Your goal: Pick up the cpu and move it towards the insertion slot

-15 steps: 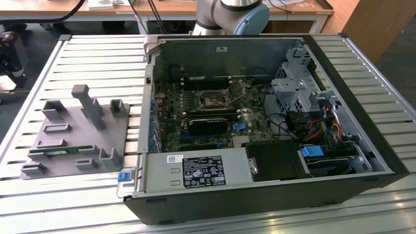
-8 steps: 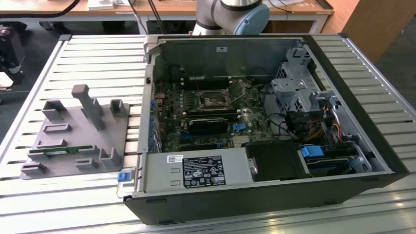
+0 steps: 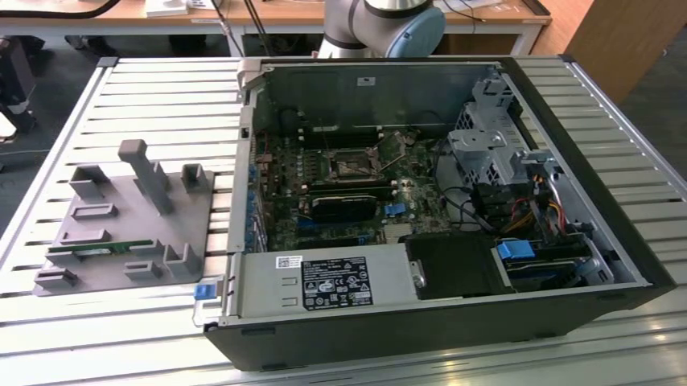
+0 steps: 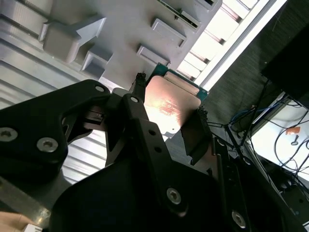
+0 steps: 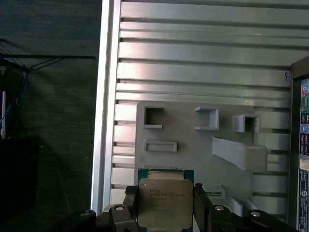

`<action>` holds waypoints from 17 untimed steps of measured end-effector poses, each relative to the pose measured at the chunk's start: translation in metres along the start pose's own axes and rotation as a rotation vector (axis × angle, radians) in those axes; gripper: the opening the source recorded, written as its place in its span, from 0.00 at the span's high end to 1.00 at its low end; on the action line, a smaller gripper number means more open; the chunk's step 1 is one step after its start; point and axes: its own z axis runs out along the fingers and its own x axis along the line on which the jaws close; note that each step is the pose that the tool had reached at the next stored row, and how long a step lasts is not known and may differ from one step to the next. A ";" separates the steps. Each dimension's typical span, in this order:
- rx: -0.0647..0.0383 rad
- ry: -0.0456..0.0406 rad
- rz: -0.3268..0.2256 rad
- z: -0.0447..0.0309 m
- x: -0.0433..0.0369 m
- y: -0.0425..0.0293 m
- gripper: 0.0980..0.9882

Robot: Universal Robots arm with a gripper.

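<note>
- While carrying the cpu (image 5: 165, 203), hold it level: silver top toward the camera in the first wrist view, green rim showing along one edge; same cpu (image 4: 169, 104) glinting in the second wrist view.
- Note the gripper (image 5: 165, 209) clamped on the cpu, jaws closed against two opposite edges by the black fingers (image 5: 202, 208); top face and the other two edges left bare.
- Read the cpu as hanging in the air over the grey fixture (image 5: 193, 145), apart from it, near the fixture's side along the table (image 5: 193, 72) rim; pick-up judged done, carry in hand.
- Find the slot (image 3: 351, 167) in the exterior view: square socket, dark centre, silvery frame, deep inside the lidless case (image 3: 429, 330), well apart from the fixture (image 3: 118, 225) and toward the exterior view's right of it.
- Judged good practice for the carry: ride high enough to pass the fixture's posts (image 3: 145, 173) and the case wall (image 3: 244, 161); hold grip force steady and modest, given contact on thin edges only; avoid any tilt; bring the cpu's sides parallel to the socket frame before nearing it.
- Steer clear of the cables (image 3: 483, 205) beside the board, at the exterior view's right of the slot.
- Leave the green stick (image 3: 102, 251) lying in the fixture untouched.
</note>
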 end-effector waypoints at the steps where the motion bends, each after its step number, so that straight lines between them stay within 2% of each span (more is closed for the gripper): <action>1: 0.000 0.0000 0.000 -0.0007 0.0000 0.0000 0.50; 17: 0.000 0.0000 0.000 -0.0101 0.0001 0.0004 0.50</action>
